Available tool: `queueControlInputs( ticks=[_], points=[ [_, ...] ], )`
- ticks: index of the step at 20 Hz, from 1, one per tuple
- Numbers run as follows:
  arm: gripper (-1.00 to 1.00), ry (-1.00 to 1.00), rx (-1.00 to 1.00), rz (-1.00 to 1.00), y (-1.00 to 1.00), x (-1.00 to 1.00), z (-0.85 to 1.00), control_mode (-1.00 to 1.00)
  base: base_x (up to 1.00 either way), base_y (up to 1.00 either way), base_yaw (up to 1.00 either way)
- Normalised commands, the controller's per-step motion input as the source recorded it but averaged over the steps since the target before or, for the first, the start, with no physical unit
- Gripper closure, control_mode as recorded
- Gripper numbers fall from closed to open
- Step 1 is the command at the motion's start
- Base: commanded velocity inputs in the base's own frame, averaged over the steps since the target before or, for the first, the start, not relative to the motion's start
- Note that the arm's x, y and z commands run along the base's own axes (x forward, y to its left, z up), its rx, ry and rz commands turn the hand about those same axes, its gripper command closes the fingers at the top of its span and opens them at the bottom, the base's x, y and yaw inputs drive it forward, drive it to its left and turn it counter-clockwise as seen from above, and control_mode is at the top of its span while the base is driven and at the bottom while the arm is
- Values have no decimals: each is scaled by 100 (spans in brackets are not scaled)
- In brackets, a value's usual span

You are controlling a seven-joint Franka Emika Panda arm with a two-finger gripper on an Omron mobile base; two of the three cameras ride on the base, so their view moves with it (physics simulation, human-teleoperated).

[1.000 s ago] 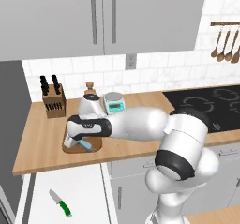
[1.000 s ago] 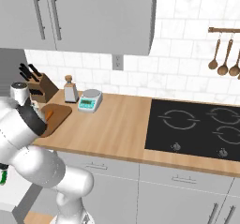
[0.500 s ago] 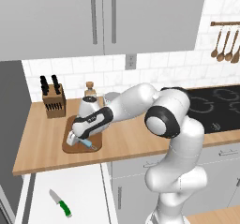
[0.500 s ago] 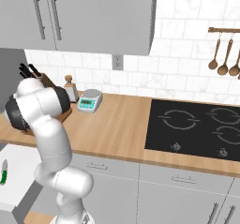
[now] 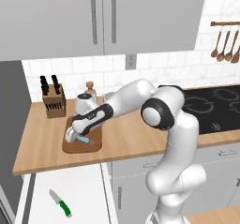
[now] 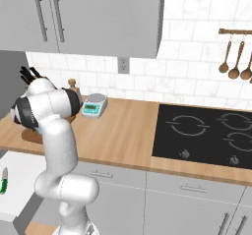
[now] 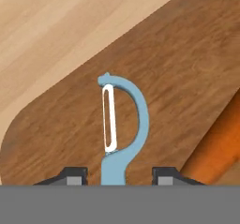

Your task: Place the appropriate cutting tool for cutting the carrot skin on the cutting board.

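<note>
Our jaws stand apart beside the peeler [image 7: 123, 124], not pinching it; it lies on the board [image 7: 187, 68] near the carrot [image 7: 218, 148]. We should lift the gripper [image 7: 119, 175] straight up, so neither tip drags it off.

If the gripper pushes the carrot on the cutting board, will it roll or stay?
The carrot looks round and tapered, so it would probably roll, likely curving. It lies on the flat cutting board beside the peeler, so nothing seems to block it. It seems stiff and light.

The hand view's bottom edge is cutting off the peeler's [image 7: 123, 124] handle, while its right edge is cropping the carrot [image 7: 219, 150].
</note>
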Motion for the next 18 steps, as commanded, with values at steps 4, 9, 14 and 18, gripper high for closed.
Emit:
queueControlInputs(
  ticks=[4, 9, 14, 18],
  points=[
    [-100, -4, 0, -7, -42, -15, 22, -100, 0, 0, 0],
    [-100, -16, 0, -9, -66, -40, 62, -100, 0, 0, 0],
    [-100, -16, 1, -7, -80, -35, 51, -100, 0, 0, 0],
    [-100, -8, 5, -16, -80, -25, 49, -100, 0, 0, 0]
  ],
)
